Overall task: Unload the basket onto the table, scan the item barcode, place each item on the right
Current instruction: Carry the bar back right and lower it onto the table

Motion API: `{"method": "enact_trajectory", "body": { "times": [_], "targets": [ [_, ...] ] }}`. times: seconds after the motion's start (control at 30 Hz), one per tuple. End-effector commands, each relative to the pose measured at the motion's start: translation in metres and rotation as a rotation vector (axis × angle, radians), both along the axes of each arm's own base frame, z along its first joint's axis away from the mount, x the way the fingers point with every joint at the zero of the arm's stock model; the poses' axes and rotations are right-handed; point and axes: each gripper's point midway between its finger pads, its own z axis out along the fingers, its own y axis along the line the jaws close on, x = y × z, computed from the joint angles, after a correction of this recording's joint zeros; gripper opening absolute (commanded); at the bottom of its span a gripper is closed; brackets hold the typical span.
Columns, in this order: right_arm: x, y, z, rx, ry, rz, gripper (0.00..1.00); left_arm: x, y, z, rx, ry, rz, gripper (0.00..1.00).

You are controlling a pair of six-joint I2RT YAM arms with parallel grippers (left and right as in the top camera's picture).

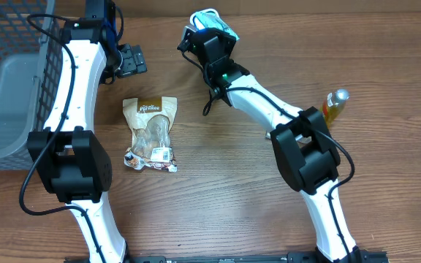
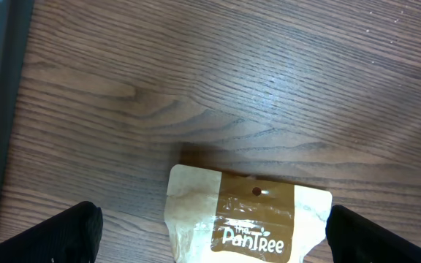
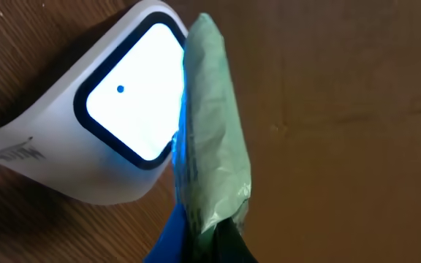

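Two arms, two end effectors, and one each of scanner, packet, pouch, bottle and basket are shown on a wooden surface.

The right end effector is seen at the far edge of the surface, clenched on one green packet, the item of the task. In the right wrist view the packet is held edge-on and stands up from between the fingers. Its left edge is set against the lit window of the one white scanner, though true contact cannot be told. No barcode can be made out on the visible side of the packet.

The left end effector is released, its two fingers spread wide and nothing held between them. It is poised above the top edge of one tan pouch, printed "PanTree", which lies flat on the surface and is not touched. In the overhead view the pouch is seen between the two arms, well apart from the packet.

One amber bottle with a silver cap is placed to the outside of the right arm. One grey wire basket occupies the far left corner, beside the left arm.
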Motion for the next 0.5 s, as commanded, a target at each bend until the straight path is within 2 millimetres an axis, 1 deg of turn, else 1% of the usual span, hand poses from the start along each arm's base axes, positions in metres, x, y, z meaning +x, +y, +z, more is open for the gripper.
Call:
{"method": "enact_trajectory", "body": {
  "times": [0.0,0.07,0.13,0.17,0.23,0.3,0.4,0.47],
  "targets": [
    [-0.012,-0.004,0.093,0.188,-0.113,-0.037,0.04,0.003,0.0,0.006,0.015,-0.017,-0.019,1.0],
    [-0.023,-0.01,0.104,0.21,-0.084,-0.054,0.04,0.003,0.0,0.006,0.015,-0.017,-0.019,0.99],
    [-0.036,-0.02,0.109,0.226,-0.04,-0.082,0.04,0.003,0.0,0.006,0.015,-0.017,-0.019,0.99],
    [-0.044,-0.026,0.111,0.242,-0.013,-0.103,0.04,0.003,0.0,0.006,0.015,-0.017,-0.019,0.99],
    [-0.058,-0.033,0.11,0.284,0.045,-0.135,0.04,0.003,0.0,0.006,0.015,-0.017,-0.019,1.0],
    [-0.077,-0.035,0.1,0.35,0.149,-0.151,0.04,0.003,0.0,0.006,0.015,-0.017,-0.019,1.0],
    [-0.11,-0.034,0.077,0.459,0.337,-0.196,0.04,0.003,0.0,0.006,0.015,-0.017,-0.019,0.99],
    [-0.132,-0.036,0.057,0.525,0.472,-0.257,0.04,0.003,0.0,0.006,0.015,-0.017,-0.019,1.0]
  ]
}}
